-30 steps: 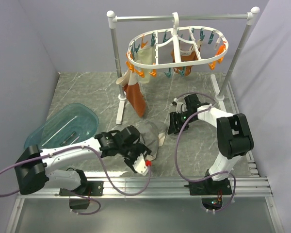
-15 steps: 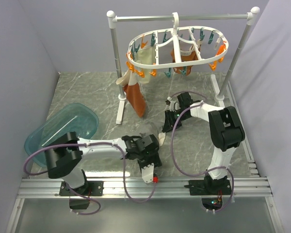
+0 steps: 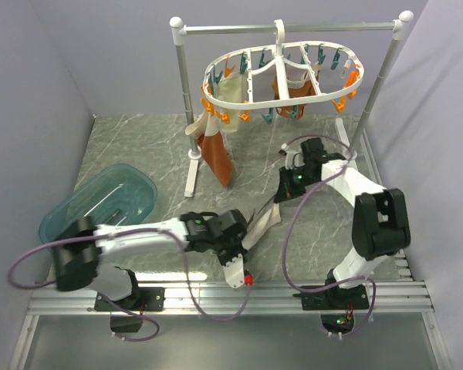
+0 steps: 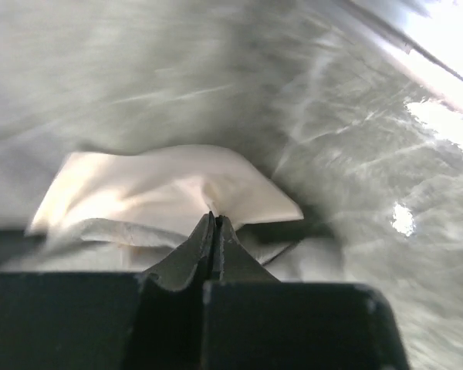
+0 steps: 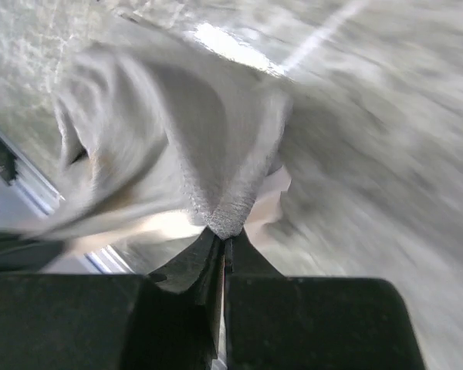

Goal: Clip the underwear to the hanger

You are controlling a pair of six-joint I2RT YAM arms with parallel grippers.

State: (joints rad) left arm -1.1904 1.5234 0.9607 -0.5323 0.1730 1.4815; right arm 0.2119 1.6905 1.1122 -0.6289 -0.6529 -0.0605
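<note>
Snapped shut since a second ago: left gripper (image 3: 247,231) and right gripper (image 3: 282,198), each now pinching one end of underwear (image 3: 264,219). Stretched low over tabletop (image 3: 139,146), near middle, well below far hanger (image 3: 278,81). Might slip out if tugged too hard, since only thin edges pinched. Counted: two grippers, one underwear, one hanger, one teal tub (image 3: 100,204).

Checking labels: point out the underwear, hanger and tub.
underwear (image 3: 264,221), top view, middle of the stretched cloth
hanger (image 3: 278,35), top view, hook stem
tub (image 3: 100,204), top view, bare floor
</note>
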